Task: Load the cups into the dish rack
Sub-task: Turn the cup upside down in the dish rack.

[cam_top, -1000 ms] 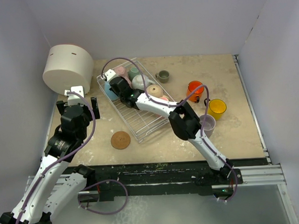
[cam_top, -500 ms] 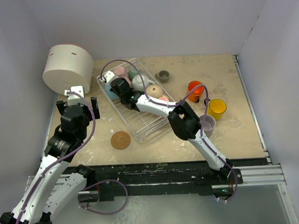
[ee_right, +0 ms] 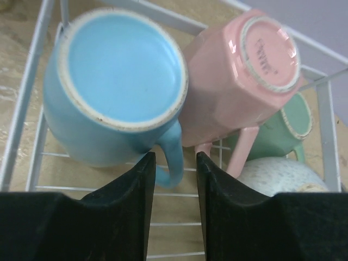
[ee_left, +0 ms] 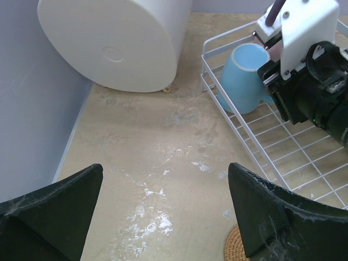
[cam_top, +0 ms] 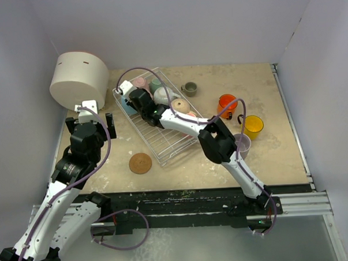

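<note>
A beige table is seen from above, with the two arm bases at its 6 o'clock edge. The large white cylindrical container is tipped on its side at the table's 10 o'clock corner. The white wire dish rack is set at an angle just left of centre, its long axis running from 11 to 5 o'clock. The left gripper is held above bare table at the rack's 9 o'clock side, its fingers spread wide with nothing between them. The right arm is stretched across the rack to its 11 o'clock end, where the right gripper is narrowly parted with the handle of the light blue mug between its tips; contact with the handle cannot be judged from the wrist view. That mug is stood upside down, touching the pink mug at its 1 o'clock. The teal mug, white mug and beige mug are also in the rack. Outside it, toward 3 o'clock, are found the orange mug, yellow mug and lilac mug. The cork coaster is laid at the rack's 7 o'clock. The small olive-grey mug is placed at its 1 o'clock.
</note>
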Motion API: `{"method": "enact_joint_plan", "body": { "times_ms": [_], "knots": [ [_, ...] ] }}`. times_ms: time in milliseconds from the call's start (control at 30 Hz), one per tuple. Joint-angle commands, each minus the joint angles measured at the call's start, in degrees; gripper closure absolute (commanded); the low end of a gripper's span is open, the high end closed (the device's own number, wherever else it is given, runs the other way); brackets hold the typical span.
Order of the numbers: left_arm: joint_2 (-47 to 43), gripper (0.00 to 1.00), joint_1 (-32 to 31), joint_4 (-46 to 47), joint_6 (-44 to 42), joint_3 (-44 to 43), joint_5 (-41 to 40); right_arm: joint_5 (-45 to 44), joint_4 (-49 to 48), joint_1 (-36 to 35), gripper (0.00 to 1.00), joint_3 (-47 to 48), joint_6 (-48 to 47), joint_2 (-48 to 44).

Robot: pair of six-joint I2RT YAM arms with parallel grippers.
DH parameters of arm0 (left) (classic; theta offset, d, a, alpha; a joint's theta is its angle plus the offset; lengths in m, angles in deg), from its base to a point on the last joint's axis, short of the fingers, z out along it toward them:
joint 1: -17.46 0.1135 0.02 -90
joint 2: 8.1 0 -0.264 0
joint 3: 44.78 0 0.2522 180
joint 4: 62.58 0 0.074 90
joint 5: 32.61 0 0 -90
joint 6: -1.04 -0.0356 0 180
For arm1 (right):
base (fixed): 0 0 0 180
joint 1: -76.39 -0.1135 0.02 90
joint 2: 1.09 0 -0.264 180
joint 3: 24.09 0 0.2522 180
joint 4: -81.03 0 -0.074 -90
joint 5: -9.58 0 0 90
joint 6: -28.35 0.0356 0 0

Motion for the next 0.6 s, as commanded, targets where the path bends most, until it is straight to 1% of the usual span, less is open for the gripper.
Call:
{"method": "enact_joint_plan", "body": {
  "times_ms": [0, 300, 433, 567],
  "knots": [
    [-0.7, 0.01, 0.5, 2.7, -0.5, 0.0, 0.3, 2.6, -2.2, -0.5, 0.6, -0.2, 0.7, -7.3],
    [-1.1, 0.01, 0.5, 2.7, -0.5, 0.0, 0.5, 5.3, -1.3, -0.5, 0.52, -5.0, 1.1, -13.2],
    [-1.5, 0.01, 0.5, 3.0, -0.6, 0.0, 0.8, 8.3, -0.1, -0.4, 0.5, -8.0, 1.1, -17.3],
    [-1.9, 0.01, 0.5, 3.1, -0.6, 0.2, 1.2, 17.4, 10.5, -0.4, 0.51, -5.7, 0.3, -19.5]
  ]
}}
